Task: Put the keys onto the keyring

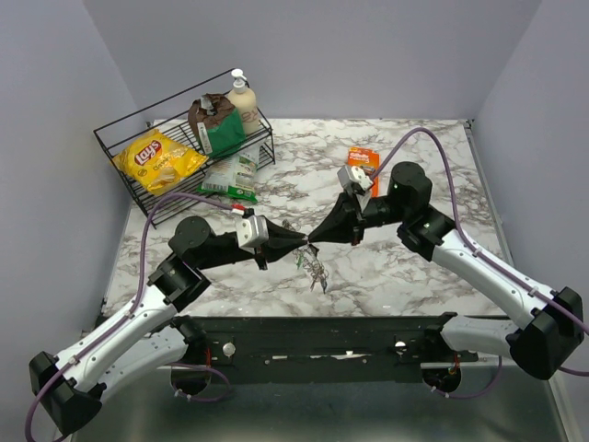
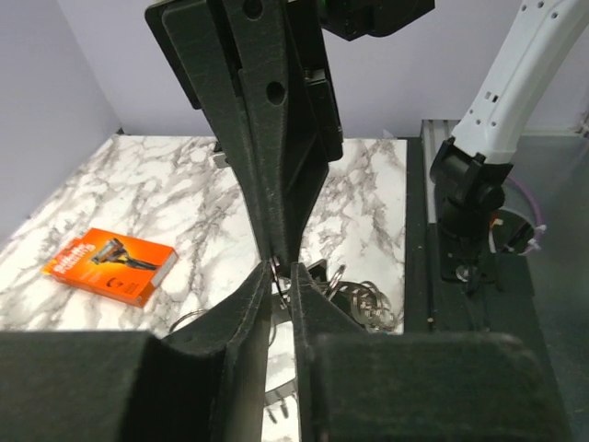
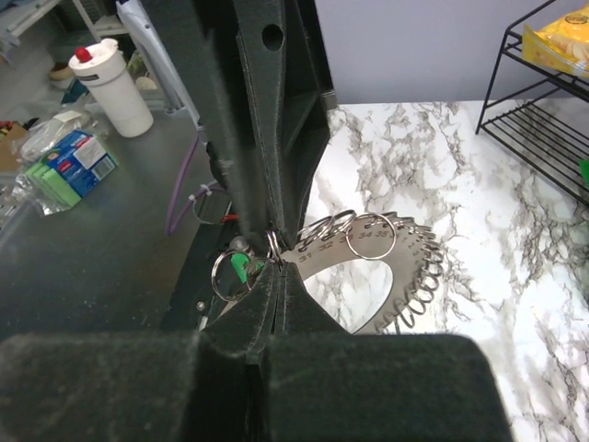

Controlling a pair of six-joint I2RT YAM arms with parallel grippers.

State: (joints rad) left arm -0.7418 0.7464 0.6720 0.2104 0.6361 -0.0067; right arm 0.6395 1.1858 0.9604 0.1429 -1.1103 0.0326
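Our right gripper (image 3: 274, 276) pinches the keyring (image 1: 316, 268), which dangles at 6 o'clock below the tips; our left gripper (image 2: 281, 281) is narrow, hold we cannot tell, and uneven pulling could drop it

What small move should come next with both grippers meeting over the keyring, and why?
Probably a slight feed by the left gripper along the ring, with the right gripper holding firm. The right is shut on the keyring, and a green key head sits just beside its tips; whether it is threaded is unclear. The left's jaws are nearly closed at the same spot.
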